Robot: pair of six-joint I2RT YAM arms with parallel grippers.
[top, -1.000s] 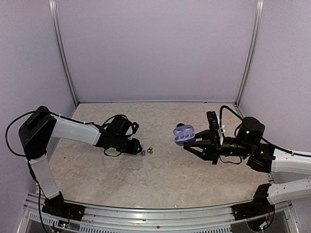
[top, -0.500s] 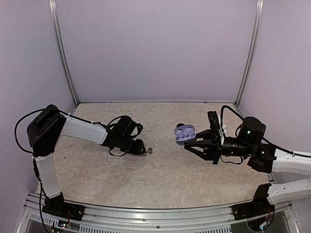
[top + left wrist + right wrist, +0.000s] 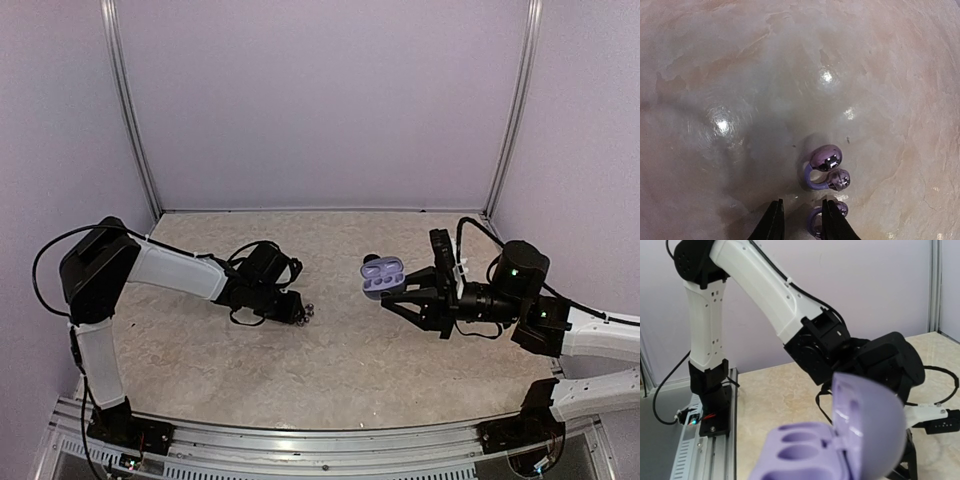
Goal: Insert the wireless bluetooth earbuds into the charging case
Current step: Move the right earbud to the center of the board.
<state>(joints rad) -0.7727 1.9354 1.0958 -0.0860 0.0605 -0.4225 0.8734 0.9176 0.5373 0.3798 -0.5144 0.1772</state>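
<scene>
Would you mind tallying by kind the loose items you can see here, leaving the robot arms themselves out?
Earbuds: 2
Charging case: 1
Total: 3

A marbled beige tabletop [image 3: 340,350] is enclosed on three sides by plain lilac walls [image 3: 320,100]. Metal posts [image 3: 128,110] are set in the rear corners. Bright lights are mirrored on the glossy surface.
</scene>
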